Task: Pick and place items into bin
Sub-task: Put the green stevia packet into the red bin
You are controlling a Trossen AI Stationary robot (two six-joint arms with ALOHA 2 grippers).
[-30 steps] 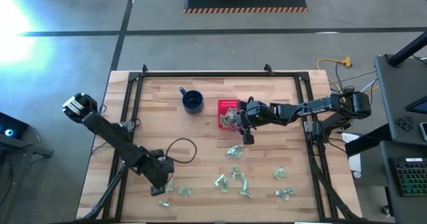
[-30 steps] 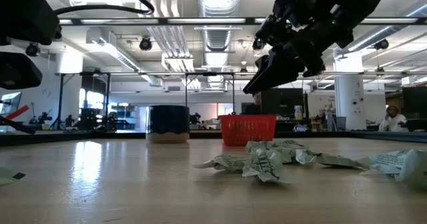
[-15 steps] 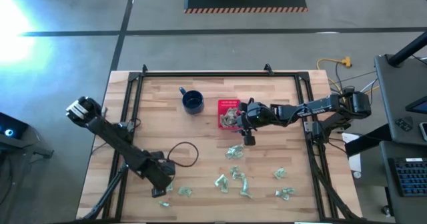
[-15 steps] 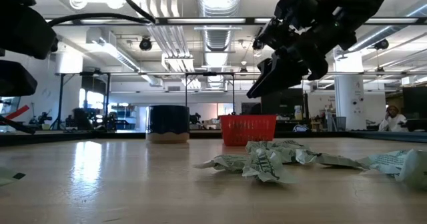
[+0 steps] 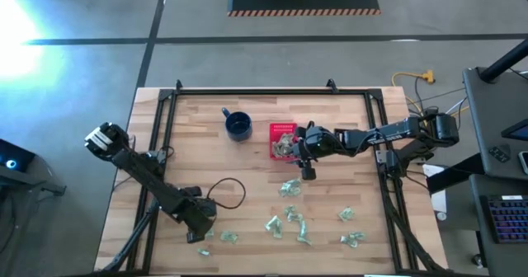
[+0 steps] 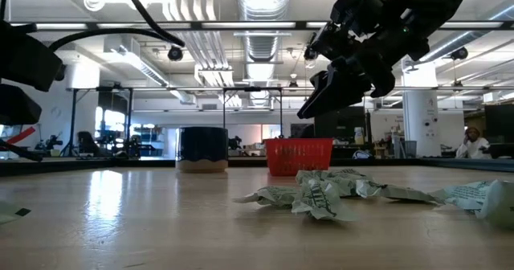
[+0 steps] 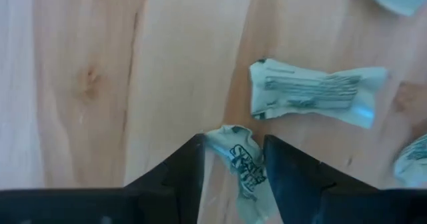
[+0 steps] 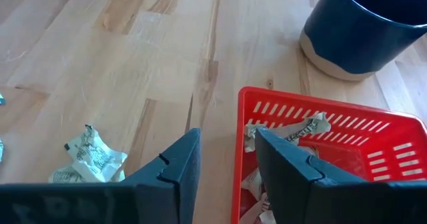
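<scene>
The red basket (image 5: 281, 140) stands mid-table with several pale green wrappers (image 8: 287, 132) inside. Other wrappers lie toward the near edge (image 5: 289, 188) (image 5: 299, 224) (image 5: 353, 240). My left gripper (image 5: 201, 230) is low at the near left, open, with its fingers on either side of one wrapper (image 7: 241, 165) on the wood. A second wrapper (image 7: 313, 94) lies just beyond it. My right gripper (image 5: 302, 157) is open and empty, raised over the basket's near right corner (image 8: 248, 117), and it also shows in the low view (image 6: 325, 97). My left gripper points down at the table with a wrapper (image 7: 233, 144) lying between its two fingers. I cannot tell whether the fingers touch it. The wrapper lies flat on the wood.
A dark blue mug (image 5: 239, 127) stands left of the basket. A black cable loop (image 5: 227, 186) on my left arm arches above the table. A black frame (image 5: 272, 91) borders the table's far and side edges.
My left gripper has moved a little toward the table's near edge, closer to the wrappers at the near left. My right gripper has stayed over the basket.
</scene>
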